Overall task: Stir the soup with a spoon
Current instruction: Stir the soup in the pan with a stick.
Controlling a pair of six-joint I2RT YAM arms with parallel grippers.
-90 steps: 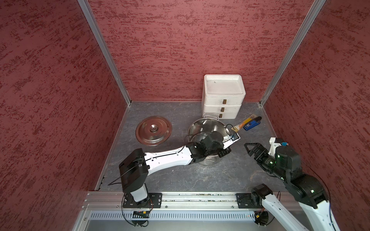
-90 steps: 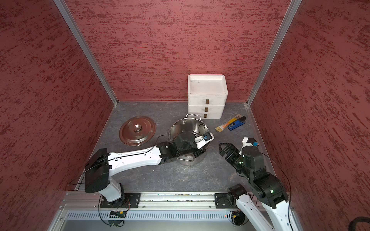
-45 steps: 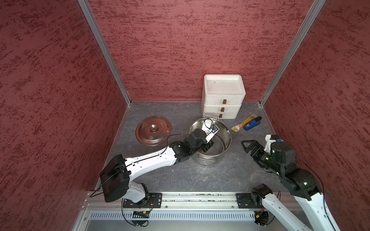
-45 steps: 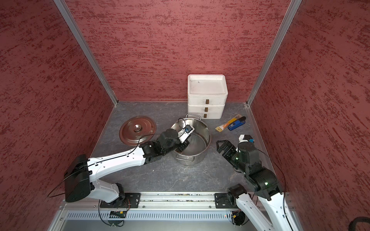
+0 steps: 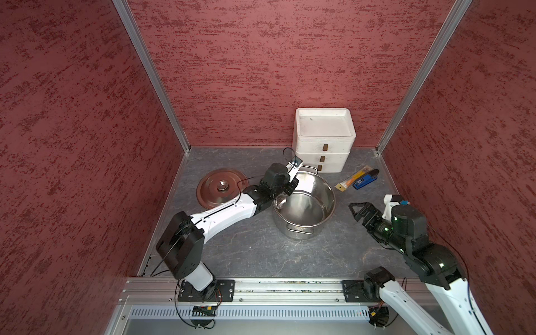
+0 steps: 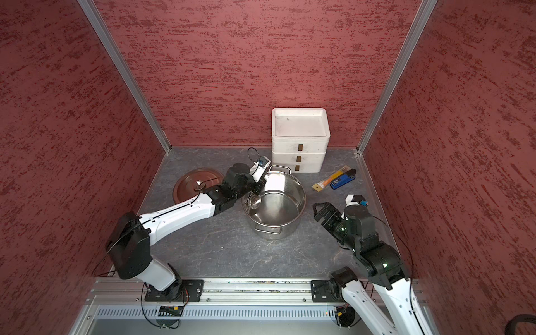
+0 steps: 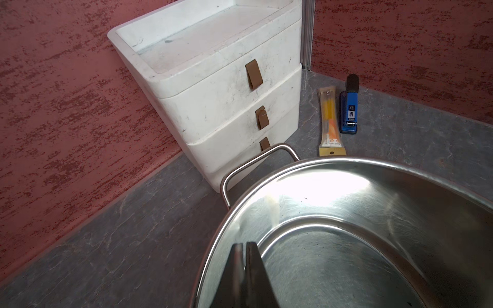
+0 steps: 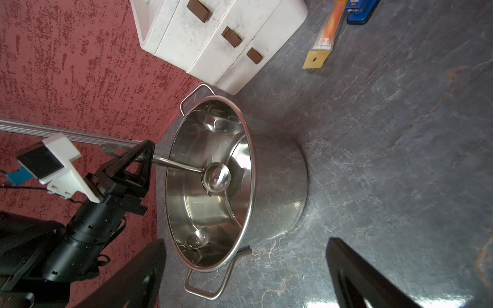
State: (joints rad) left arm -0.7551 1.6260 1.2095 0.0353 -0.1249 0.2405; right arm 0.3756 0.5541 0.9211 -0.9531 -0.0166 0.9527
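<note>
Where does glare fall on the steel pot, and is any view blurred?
Left wrist view: white glare washes out the pot along its inner wall; the shut left pincer looks soft. Right wrist view: the spoon is sharp, with its reflection in the pot.

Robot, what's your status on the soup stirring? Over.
Left gripper shut on long silver metal spoon, bowl within rim of large shiny steel stockpot, which looks empty. Right gripper open, empty. Flat round steel lid lies aside, nothing blocking.

Shiny steel stockpot (image 5: 298, 229) upright, long silver spoon (image 8: 216, 177) slanting in, bowl near rim
</note>
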